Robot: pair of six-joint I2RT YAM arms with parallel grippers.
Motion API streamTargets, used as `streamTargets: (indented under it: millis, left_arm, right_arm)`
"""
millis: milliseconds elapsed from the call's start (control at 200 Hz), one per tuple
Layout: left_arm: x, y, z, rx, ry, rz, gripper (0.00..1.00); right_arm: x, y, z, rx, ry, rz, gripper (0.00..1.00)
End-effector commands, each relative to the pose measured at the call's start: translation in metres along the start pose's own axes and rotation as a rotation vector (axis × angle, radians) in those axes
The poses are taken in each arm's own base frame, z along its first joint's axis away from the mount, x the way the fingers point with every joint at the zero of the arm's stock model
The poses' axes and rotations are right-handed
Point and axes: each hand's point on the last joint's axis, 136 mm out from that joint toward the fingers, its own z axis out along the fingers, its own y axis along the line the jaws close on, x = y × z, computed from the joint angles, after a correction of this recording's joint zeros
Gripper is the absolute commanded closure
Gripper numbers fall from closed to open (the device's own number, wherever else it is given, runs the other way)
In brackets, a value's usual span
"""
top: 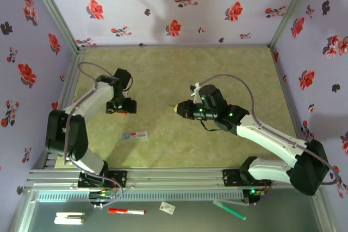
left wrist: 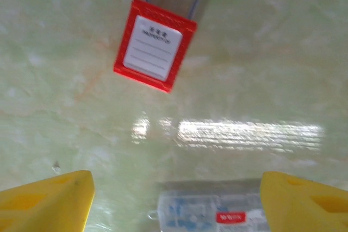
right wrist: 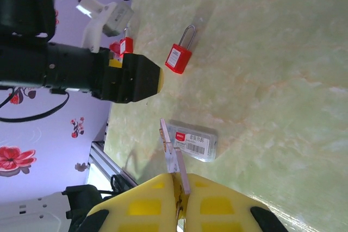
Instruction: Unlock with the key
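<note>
Right end effector [right wrist: 177, 186]: the yellow fingers were pressed together, clamped on the key, and it was raised above the worktop [top: 217, 69] near its middle.
Key [right wrist: 173, 153]: a thin grey blade stuck out from between the right fingertips. In the right wrist view its tip lined up with the edge of the clear packet. It was apart from the padlock.
Left end effector [left wrist: 174, 186]: the yellow fingers stood wide apart with nothing gripped. It hovered over the worktop on the left side.
Padlock [left wrist: 155, 44]: a red body lay flat on the worktop with its white label facing up. It was ahead of the left fingers and not touching them. The wire shackle pointed away from them.
Clear packet [right wrist: 193, 142]: it was flat on the worktop with a red-and-white label. It was near the padlock but apart from it. In the left wrist view it showed between the two left fingers.
Worktop: a pale green, marbled surface.
</note>
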Motion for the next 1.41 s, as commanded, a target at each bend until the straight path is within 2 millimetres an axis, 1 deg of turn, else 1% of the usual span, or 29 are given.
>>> streamTargets:
  millis: [0, 60, 120, 170, 245, 315, 470, 645, 855, 885, 925, 1005, 1050, 1100, 1145, 1215, 1330, 1400]
  left_arm:
    - [-0.017, 0.018, 0.002, -0.101, 0.004, 0.074, 0.23]
    - [-0.025, 0.017, 0.01, -0.108, 0.009, 0.085, 0.27]
    - [-0.032, 0.015, 0.018, -0.109, 0.022, 0.1, 0.29]
    - [-0.034, 0.013, 0.028, -0.113, 0.046, 0.112, 0.29]
    - [-0.037, 0.017, 0.039, -0.13, 0.073, 0.112, 0.31]
    - [-0.04, 0.022, 0.045, -0.143, 0.076, 0.103, 0.33]
    - [-0.047, 0.02, 0.053, -0.138, 0.074, 0.098, 0.36]
    - [-0.045, 0.019, 0.067, -0.132, 0.109, 0.092, 0.4]
    - [-0.034, 0.018, 0.079, -0.112, 0.158, 0.082, 0.5]
    - [-0.04, 0.016, 0.079, -0.103, 0.131, 0.074, 0.52]
    - [-0.041, 0.015, 0.08, -0.092, 0.129, 0.068, 0.57]
    - [-0.042, 0.011, 0.078, -0.046, 0.123, 0.042, 0.66]
    - [-0.043, 0.008, 0.075, -0.017, 0.116, 0.029, 0.68]
    - [-0.044, 0.0, 0.071, 0.035, 0.105, 0.013, 0.7]
    - [-0.045, -0.011, 0.067, 0.116, 0.096, -0.02, 0.72]
    - [-0.053, -0.032, 0.053, 0.312, 0.057, -0.12, 0.76]
    - [-0.07, -0.062, 0.022, 0.617, -0.001, -0.316, 0.9]
    - [-0.079, -0.078, -0.001, 0.776, -0.035, -0.431, 0.93]
  right_arm:
    - [-0.001, -0.001, -0.007, -0.002, -0.012, -0.017, 1.0]
    - [-0.001, -0.002, -0.008, -0.003, -0.015, -0.016, 1.0]
    - [-0.001, -0.003, -0.01, -0.003, -0.018, -0.014, 1.0]
    - [-0.002, -0.003, -0.011, -0.005, -0.021, -0.013, 1.0]
    - [-0.002, -0.004, -0.012, -0.007, -0.025, -0.009, 1.0]
    - [-0.002, -0.004, -0.012, -0.011, -0.027, -0.007, 1.0]
    - [-0.001, -0.005, -0.012, -0.016, -0.033, 0.001, 1.0]
    - [-0.002, -0.004, -0.01, -0.027, -0.032, 0.008, 1.0]
    - [-0.004, -0.002, -0.011, -0.034, -0.038, 0.005, 1.0]
    - [-0.004, -0.003, -0.01, -0.032, -0.036, 0.006, 1.0]
    - [-0.004, -0.002, -0.01, -0.032, -0.039, 0.006, 1.0]
    - [-0.004, -0.004, -0.009, -0.029, -0.036, 0.008, 1.0]
    - [-0.004, -0.004, -0.008, -0.028, -0.035, 0.008, 1.0]
    - [-0.005, -0.003, -0.006, -0.039, -0.037, 0.007, 1.0]
    - [-0.005, -0.001, -0.003, -0.051, -0.038, 0.002, 1.0]
    - [-0.008, 0.002, 0.005, -0.066, -0.044, -0.024, 1.0]
    - [-0.009, 0.005, 0.027, -0.017, -0.062, -0.11, 1.0]
    - [-0.008, 0.007, 0.043, 0.017, -0.071, -0.168, 1.0]
